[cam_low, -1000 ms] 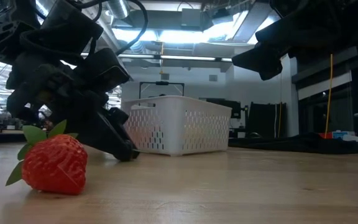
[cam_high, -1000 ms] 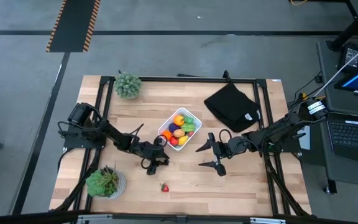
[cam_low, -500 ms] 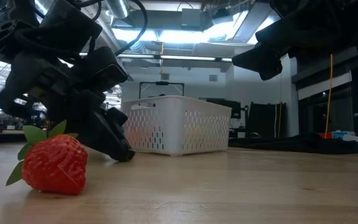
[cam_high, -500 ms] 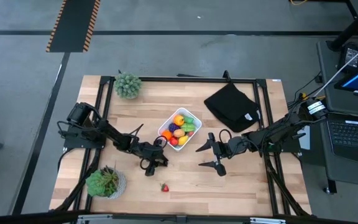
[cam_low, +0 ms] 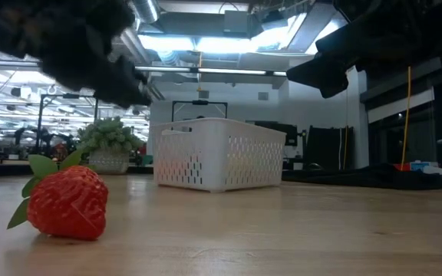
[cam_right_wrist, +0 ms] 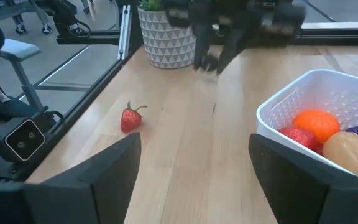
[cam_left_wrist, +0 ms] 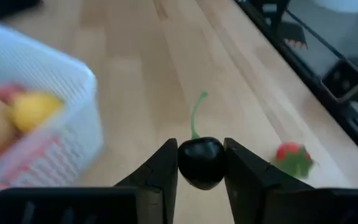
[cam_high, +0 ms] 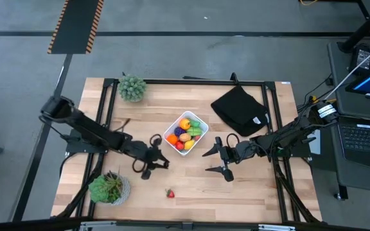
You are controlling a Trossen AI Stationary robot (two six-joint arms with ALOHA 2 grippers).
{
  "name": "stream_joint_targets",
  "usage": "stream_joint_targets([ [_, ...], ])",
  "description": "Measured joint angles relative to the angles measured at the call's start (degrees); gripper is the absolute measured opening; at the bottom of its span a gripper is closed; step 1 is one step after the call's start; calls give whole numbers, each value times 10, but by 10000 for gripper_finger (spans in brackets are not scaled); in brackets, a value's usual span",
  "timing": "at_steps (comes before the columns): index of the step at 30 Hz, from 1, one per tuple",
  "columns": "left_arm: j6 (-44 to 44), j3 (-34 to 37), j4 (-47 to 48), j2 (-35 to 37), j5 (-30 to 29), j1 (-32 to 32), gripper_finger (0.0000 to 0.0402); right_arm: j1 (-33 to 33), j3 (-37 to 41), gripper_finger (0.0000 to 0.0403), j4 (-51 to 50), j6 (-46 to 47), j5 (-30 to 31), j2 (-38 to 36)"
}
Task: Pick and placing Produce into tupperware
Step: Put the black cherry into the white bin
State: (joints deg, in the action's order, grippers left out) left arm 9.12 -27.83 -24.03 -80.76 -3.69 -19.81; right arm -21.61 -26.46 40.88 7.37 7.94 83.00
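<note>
From above, the left gripper [cam_high: 148, 162] hangs over the wooden table [cam_high: 262, 192] just beside the white tupperware [cam_high: 186, 133], which sits mid-table heaped with orange, yellow, red, green and purple produce [cam_high: 185, 131]. The right gripper [cam_high: 218, 160] waits on the container's other side, fingers spread wide and empty. A strawberry [cam_high: 169, 192] lies alone nearer the front edge, and two potted plants [cam_high: 110, 188] and a black cloth [cam_high: 239, 108] stand off to the sides.

At table height, the strawberry [cam_low: 66, 202] fills the foreground, leafy cap to the left, long axis lying roughly level; the tupperware [cam_low: 219, 163] stands behind it. The left arm shows only as a dark blur overhead.

The left wrist camera alone reveals the catch: a dark cherry [cam_left_wrist: 201, 163] pinched between narrowed fingers [cam_left_wrist: 160, 175], its green stem pointing forward, away from the gripper. The tupperware's wall [cam_left_wrist: 55, 124] passes beside it.

The right wrist camera shows wide, empty fingers [cam_right_wrist: 114, 171], the strawberry [cam_right_wrist: 130, 118] with cap towards the top of the view, and the tupperware [cam_right_wrist: 291, 102].
</note>
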Motion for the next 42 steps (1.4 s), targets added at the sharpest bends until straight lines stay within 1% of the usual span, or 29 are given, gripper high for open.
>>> stream_joint_targets([
  [4, -35, 0, -2, 55, -24, 3, 100, 0, 0, 300, 1, 0, 0, 0],
  [7, -49, 0, -7, 77, -27, 11, 100, 0, 0, 300, 13, -2, 0, 0],
  [13, -73, -1, -32, 80, -28, 40, 96, 0, 0, 300, 53, -45, 0, 0],
  [20, -63, -1, -65, 80, -33, 96, 97, 0, 0, 300, 56, -48, 2, 0],
  [22, -63, -1, -66, 80, -33, 112, 99, 0, 0, 300, 56, -48, 30, 0],
  [27, -63, -1, -66, 80, -27, 149, 96, 1, 0, 300, 55, -48, 141, 0],
  [29, -63, -1, -66, 80, -26, 162, 96, 5, 0, 300, 53, -48, 169, 0],
  [33, -63, -1, -66, 78, 4, 188, 96, 21, 0, 300, 44, -34, 179, 0],
  [36, -63, -2, -76, 63, 8, 199, 96, 37, 0, 300, 34, -22, 181, 0],
  [38, -64, -7, -90, 46, 13, 207, 96, 46, 0, 300, 31, -15, 181, 0],
  [42, -78, -41, -78, 0, 49, 223, 96, 57, 0, 300, 30, -14, 181, 0],
])
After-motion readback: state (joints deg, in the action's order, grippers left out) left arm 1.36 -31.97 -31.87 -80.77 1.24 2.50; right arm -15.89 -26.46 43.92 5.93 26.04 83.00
